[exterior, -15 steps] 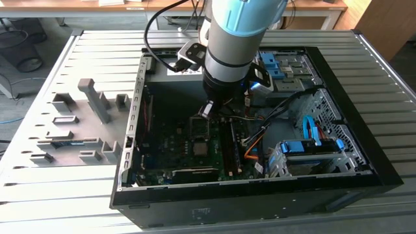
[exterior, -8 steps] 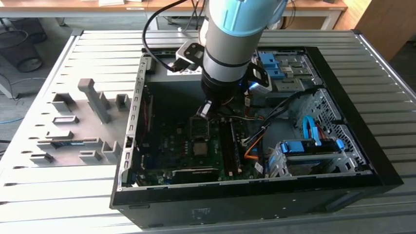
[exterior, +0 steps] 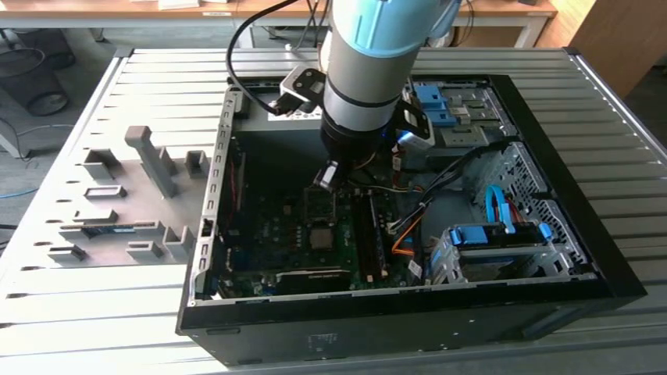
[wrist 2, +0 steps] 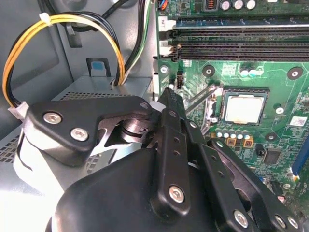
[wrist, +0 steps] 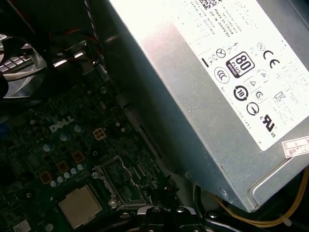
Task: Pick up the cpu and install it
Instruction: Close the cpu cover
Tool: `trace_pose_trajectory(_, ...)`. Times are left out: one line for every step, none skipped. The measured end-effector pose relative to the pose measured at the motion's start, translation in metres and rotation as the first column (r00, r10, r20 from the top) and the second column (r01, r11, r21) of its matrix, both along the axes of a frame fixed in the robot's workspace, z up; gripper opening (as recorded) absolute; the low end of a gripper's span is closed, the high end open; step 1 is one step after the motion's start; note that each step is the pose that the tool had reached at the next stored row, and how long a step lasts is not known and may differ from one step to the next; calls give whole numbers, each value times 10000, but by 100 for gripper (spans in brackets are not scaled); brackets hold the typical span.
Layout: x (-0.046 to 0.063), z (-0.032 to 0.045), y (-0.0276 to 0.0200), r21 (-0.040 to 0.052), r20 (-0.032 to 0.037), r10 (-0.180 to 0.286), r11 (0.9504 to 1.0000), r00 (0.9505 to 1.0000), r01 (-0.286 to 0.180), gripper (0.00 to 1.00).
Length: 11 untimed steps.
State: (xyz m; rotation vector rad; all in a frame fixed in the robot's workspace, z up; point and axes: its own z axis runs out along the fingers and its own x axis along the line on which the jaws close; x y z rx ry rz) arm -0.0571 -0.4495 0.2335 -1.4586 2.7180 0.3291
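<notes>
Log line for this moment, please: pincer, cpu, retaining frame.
pincer: shut, apart from cpu | cpu: lying flat on motherboard | retaining frame: swung open beside cpu | arm: inside open computer case

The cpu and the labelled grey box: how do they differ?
The cpu is small and square; the grey box is far larger. The cpu lies flat on the green board; the grey box rises beside it. The grey box bears a printed label; the cpu's top looks bare. Both are grey metal.
</notes>
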Motion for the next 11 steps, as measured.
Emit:
trace_pose_trajectory(-3, 4, 0, 0, 4, 0, 10000, 10000, 0, 10)
trace_pose_trajectory(-4, 6, 0, 3, 7, 1, 10000, 10000, -1, 10)
trace_pose_trajectory(-4, 9, 0, 3, 9, 2, 10000, 10000, -2, 10)
trace_pose_trajectory(-5, 12, 0, 3, 10, 3, 10000, 10000, -3, 10)
trace_pose_trajectory(-5, 14, 1, 3, 10, 2, 10000, 10000, -2, 10)
trace_pose_trajectory(-6, 16, 0, 2, 11, 2, 10000, 10000, -2, 10)
trace_pose_trajectory(-7, 17, 1, 2, 12, 2, 10000, 10000, -2, 10)
trace_pose_trajectory(-8, 17, 1, 3, 13, 2, 10000, 10000, -2, 10)
trace_pose_trajectory(-9, 19, 0, 1, 13, 3, 10000, 10000, -3, 10)
trace_pose_trajectory(-10, 23, 0, -1, 13, 3, 10000, 10000, -3, 10)
trace_pose_trajectory(-10, 29, 0, -3, 13, 3, 10000, 10000, -3, 10)
